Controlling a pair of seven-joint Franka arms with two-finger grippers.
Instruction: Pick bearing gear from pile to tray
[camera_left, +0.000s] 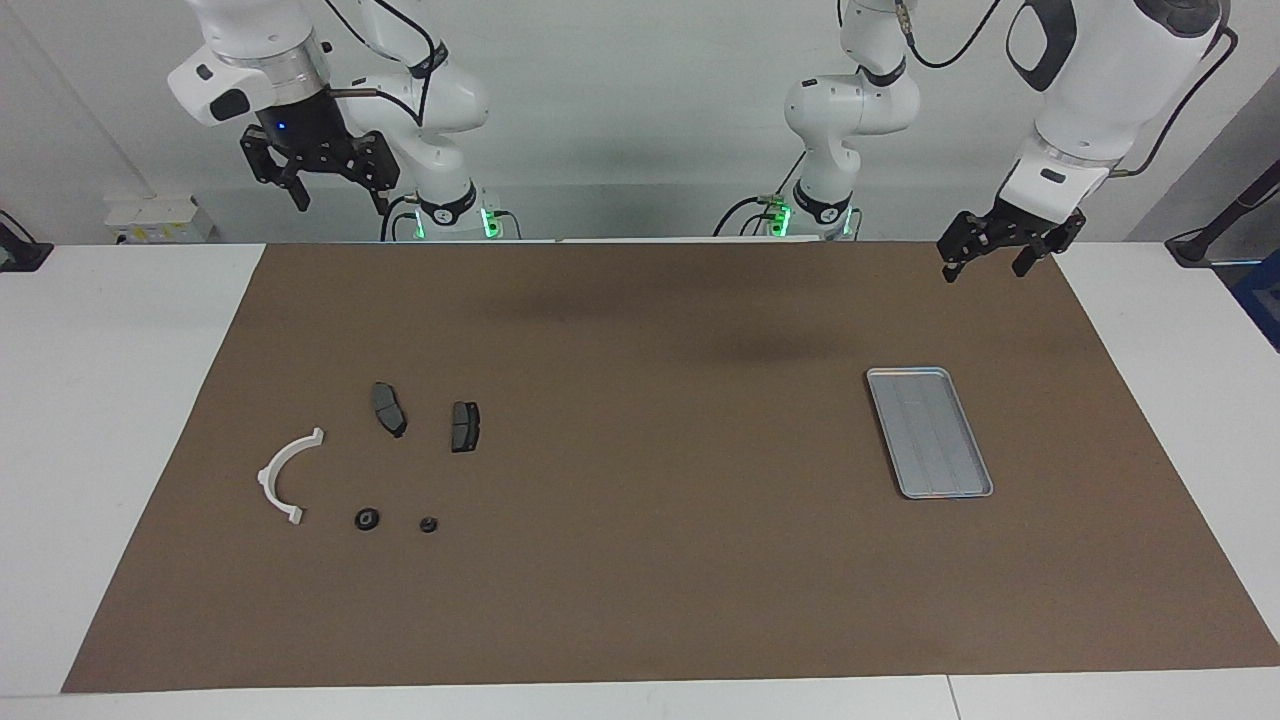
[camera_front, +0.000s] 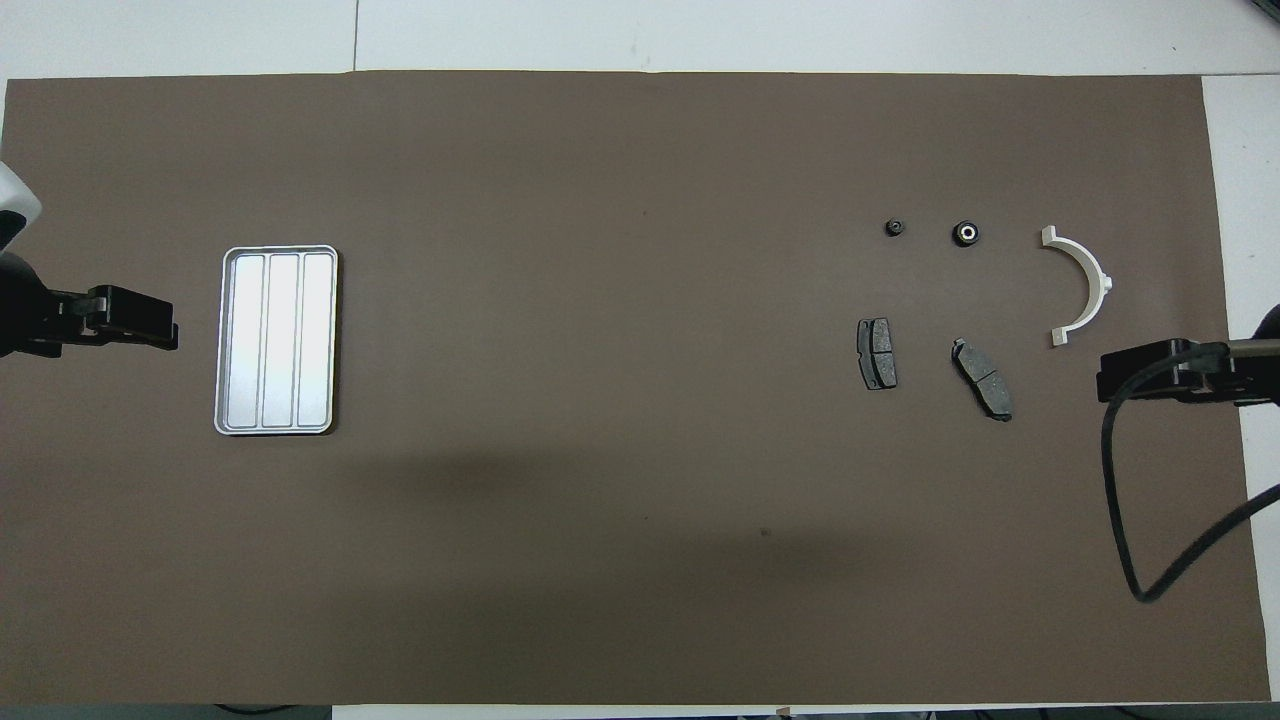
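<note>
Pile on the brown mat, toward the right arm's end: bracket, two plates nearer the robots, two round pieces farther out. Tray lies flat toward the left arm's end, holding nothing. Right gripper raised over the mat's edge at the right arm's end, fingers apart, carrying nothing. Left gripper waits raised near the tray's end, fingers apart.

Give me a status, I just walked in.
Left gripper open, raised by the tray, waiting. Right gripper open, high, empty. Pile untouched on the mat, tray bare. Nothing in the way.
</note>
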